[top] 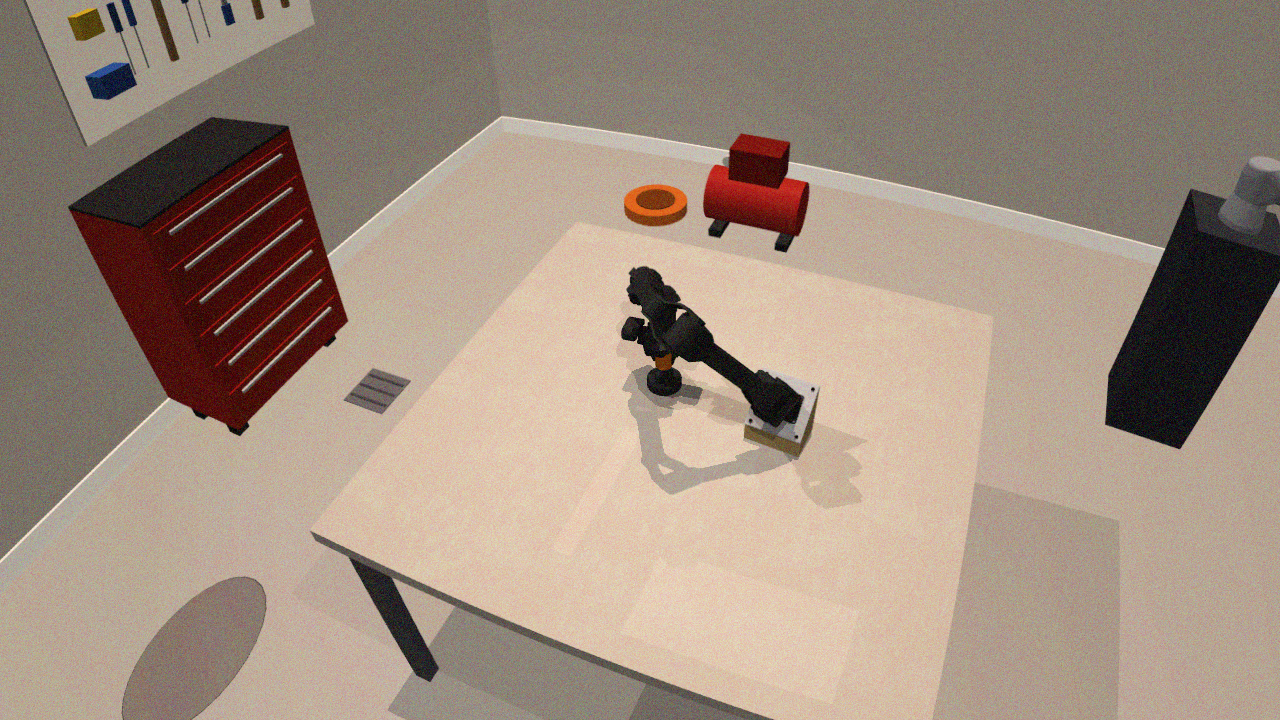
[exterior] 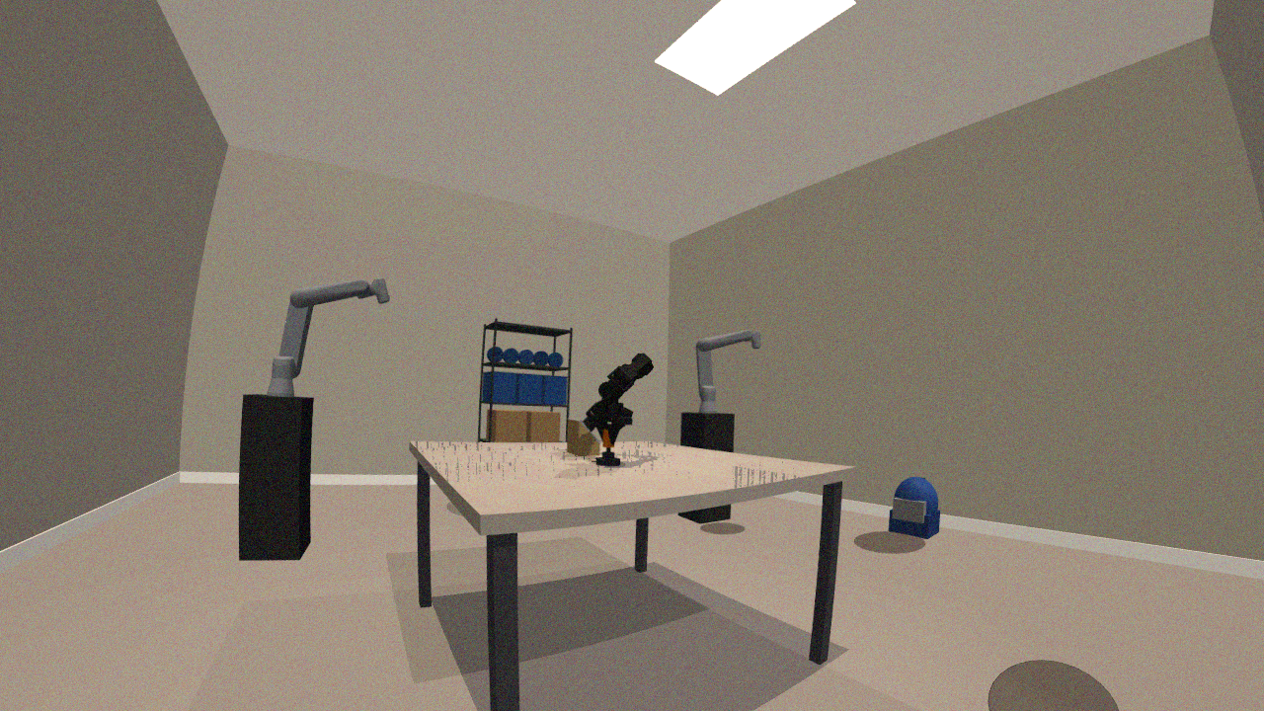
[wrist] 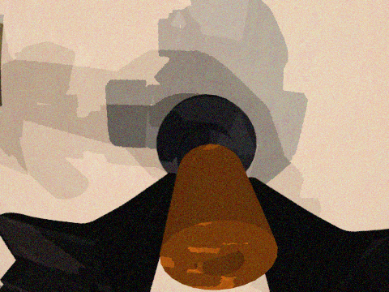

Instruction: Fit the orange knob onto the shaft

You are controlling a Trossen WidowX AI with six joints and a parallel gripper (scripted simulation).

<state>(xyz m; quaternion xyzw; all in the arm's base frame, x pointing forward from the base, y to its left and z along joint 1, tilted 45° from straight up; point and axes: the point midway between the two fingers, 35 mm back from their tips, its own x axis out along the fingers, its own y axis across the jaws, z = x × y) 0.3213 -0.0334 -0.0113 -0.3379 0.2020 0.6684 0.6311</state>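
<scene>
The orange knob [top: 663,360] [exterior: 606,439] [wrist: 216,203] is pinched between the two black fingers of the gripper [top: 663,356] [exterior: 607,434] [wrist: 211,182], one finger on either side of it. In the wrist view the knob is seen from its near end, where a darker recess is shown (its outline is too murky for a flat side to be made out with certainty). Beyond the knob's far end, the round dark pedestal [top: 664,382] [exterior: 607,460] [wrist: 207,122] is partly covered by it. The knob is held above the pedestal's base (whether the shaft has been entered at all cannot be told, as the meeting point is hidden).

The pedestal is stood upright on the pale tabletop [top: 537,465] [exterior: 671,486] [wrist: 348,142], and shadows are cast around it. The black arm [top: 729,365] [exterior: 623,378] is mounted on a block with a light top plate [top: 809,402], well apart from the pedestal. On the floor past the table's far edge, an orange ring [top: 635,208] is seen near a red compressor [top: 756,198] (both well away from the work).
</scene>
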